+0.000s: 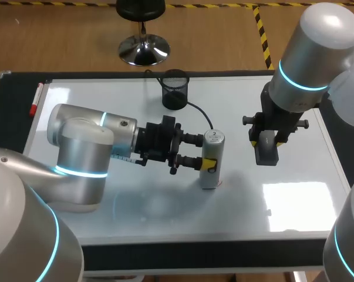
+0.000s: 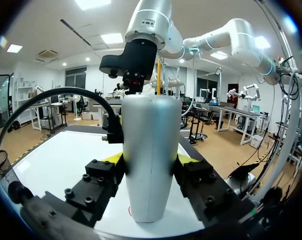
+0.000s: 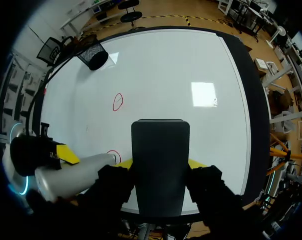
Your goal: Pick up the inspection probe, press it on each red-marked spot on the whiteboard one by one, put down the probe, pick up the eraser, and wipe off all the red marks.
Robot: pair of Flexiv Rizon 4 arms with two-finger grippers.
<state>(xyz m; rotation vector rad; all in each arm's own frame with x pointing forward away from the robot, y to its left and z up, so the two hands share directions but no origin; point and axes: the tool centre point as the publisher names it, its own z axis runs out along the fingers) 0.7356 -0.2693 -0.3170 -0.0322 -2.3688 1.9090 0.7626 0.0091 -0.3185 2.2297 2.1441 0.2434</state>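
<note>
Probe (image 1: pixel 212 158) (upright) in left end effector (image 2: pixel 151 160)

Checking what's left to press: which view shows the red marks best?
The right wrist view: one red circle lies in full sight, a second circle partly behind the probe. Head and left wrist views show only a red trace at the probe's foot.

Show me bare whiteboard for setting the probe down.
Bare: the near-right corner of the whiteboard, in front of the eraser; and the far-left stretch between the marker and the mesh cup. Crowded: the middle, where the left gripper holds the probe beside the right gripper.
</note>
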